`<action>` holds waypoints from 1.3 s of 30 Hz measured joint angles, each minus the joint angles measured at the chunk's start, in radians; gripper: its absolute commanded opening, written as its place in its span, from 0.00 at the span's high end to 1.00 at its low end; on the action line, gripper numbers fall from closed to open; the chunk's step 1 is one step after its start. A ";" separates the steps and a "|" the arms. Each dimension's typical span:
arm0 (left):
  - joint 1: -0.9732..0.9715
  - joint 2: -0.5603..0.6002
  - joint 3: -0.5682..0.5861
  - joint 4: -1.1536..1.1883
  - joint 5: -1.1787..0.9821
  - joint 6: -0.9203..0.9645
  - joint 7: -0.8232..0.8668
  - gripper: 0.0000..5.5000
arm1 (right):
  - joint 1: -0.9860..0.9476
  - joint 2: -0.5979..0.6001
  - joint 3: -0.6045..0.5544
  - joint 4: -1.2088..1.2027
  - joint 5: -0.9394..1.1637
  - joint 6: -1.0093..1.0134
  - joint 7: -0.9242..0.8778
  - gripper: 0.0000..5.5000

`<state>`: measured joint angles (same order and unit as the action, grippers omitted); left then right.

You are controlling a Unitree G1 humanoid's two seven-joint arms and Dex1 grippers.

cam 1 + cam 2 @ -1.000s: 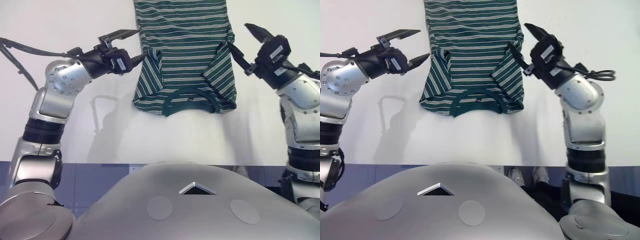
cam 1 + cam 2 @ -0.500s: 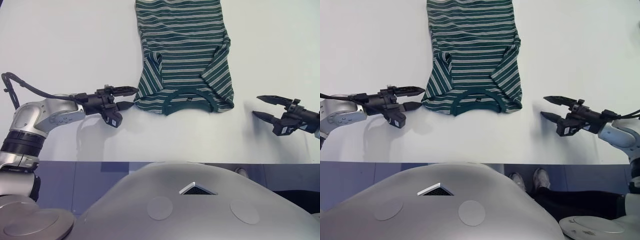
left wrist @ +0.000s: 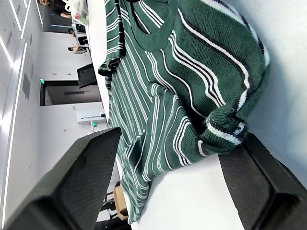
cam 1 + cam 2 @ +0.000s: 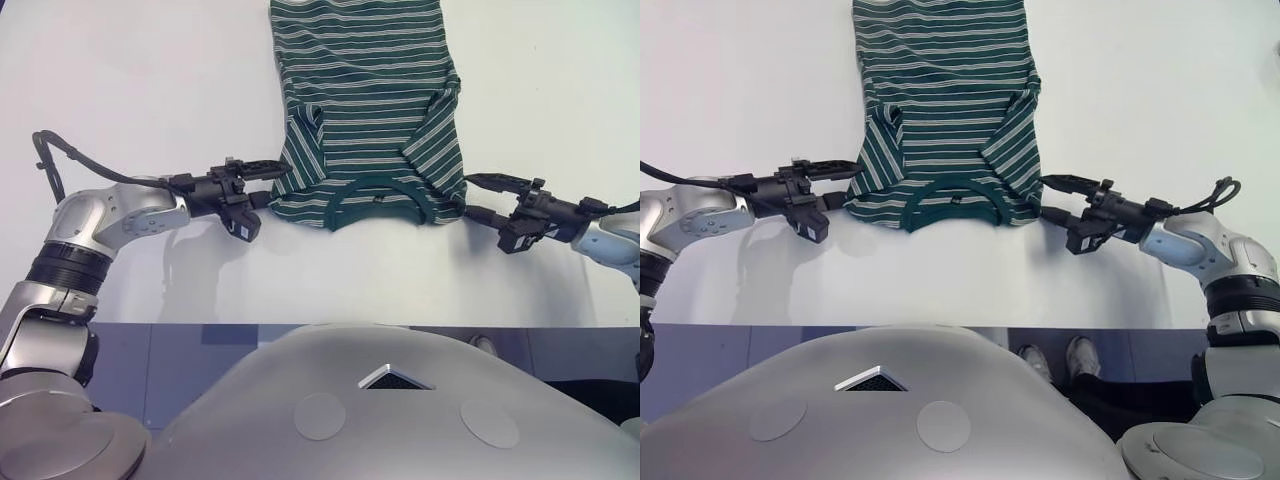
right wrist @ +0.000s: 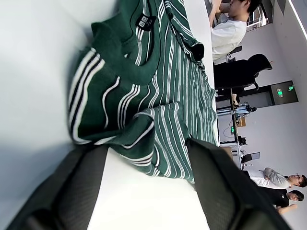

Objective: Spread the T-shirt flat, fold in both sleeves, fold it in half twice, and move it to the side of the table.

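Observation:
A dark green T-shirt with white stripes lies on the white table, collar nearest me and both sleeves folded in over the body. My left gripper hangs low at the shirt's near left shoulder corner, open, one finger above the cloth and one at table level. In the left wrist view that corner sits between the two dark fingers. My right gripper stands open at the near right shoulder corner. The right wrist view has the striped corner just ahead of its fingers.
The table's front edge runs close below both grippers. Bare white tabletop stretches to the left and right of the shirt.
Both arms dropped from raised positions beside the folded sleeves to table height, then moved inward until each gripper reached a near shoulder corner. The shirt has not moved.

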<state>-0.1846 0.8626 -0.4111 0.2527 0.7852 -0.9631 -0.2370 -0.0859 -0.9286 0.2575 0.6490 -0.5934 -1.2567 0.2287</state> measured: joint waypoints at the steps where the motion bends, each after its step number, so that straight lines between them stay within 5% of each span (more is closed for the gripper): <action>1: 0.000 -0.005 -0.005 0.000 0.000 0.006 0.000 0.46 | -0.006 -0.001 0.011 0.000 -0.001 0.003 0.000 0.51; 13: -0.013 -0.033 -0.073 0.001 -0.062 0.025 -0.083 0.89 | -0.040 -0.001 0.110 -0.003 0.027 0.067 0.043 0.99; 17: -0.046 -0.032 -0.092 0.013 -0.184 0.024 -0.206 0.99 | -0.048 -0.010 0.172 -0.113 0.260 0.197 0.281 1.00; 21: -0.095 -0.027 -0.167 -0.006 -0.411 0.059 -0.461 0.99 | -0.049 -0.055 0.219 -0.394 0.598 0.569 0.649 1.00; 27: -0.168 0.068 -0.215 -0.206 -0.930 0.415 -1.004 0.99 | -0.049 -0.243 0.181 -0.765 0.951 1.145 1.089 1.00; 32: -0.052 0.247 -0.179 -0.474 -1.139 0.680 -1.230 0.99 | 0.135 -0.397 0.097 -1.042 1.109 1.354 1.192 1.00; 39: 0.167 0.473 -0.059 -0.734 -1.318 0.906 -1.320 0.99 | 0.282 -0.390 0.022 -1.182 1.147 1.482 1.150 1.00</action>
<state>-0.0177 1.3359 -0.4697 -0.4810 -0.5329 -0.0570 -1.5568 0.1963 -1.3181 0.2792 -0.5328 0.5539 0.2254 1.3783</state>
